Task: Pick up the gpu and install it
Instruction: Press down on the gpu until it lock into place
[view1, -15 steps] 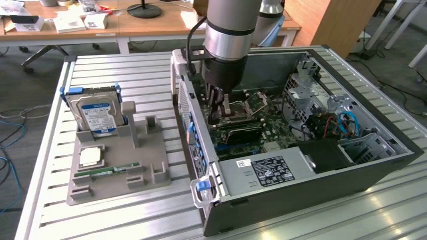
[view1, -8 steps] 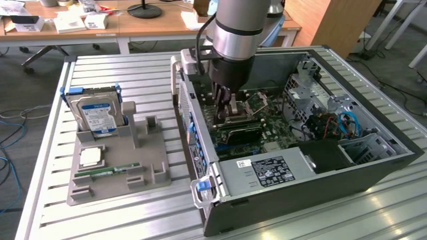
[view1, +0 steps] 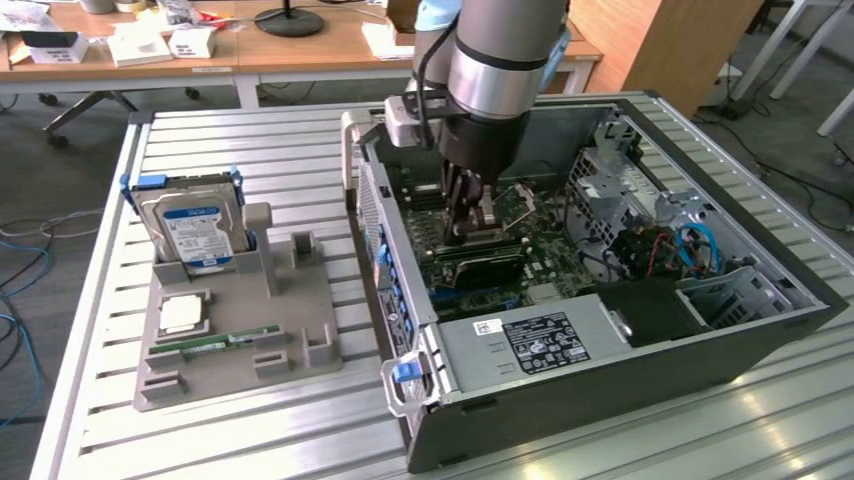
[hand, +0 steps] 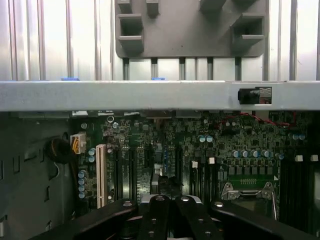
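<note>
Sitting upright in holder (view1: 310, 330): hard drive (view1: 191, 232).

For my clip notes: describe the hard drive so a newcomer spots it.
Beside the open computer case, on the exterior view's left, sits a grey holder. The hard drive stands upright at its far end. It is a silver box with a blue-white label, unlike the flat square chip and green memory stick lying nearer.

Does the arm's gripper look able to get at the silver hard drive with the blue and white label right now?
Not directly, it seems: the shut gripper sits low inside the black computer case, whose wall stands between them. The hard drive is uncovered on top, though.
</note>
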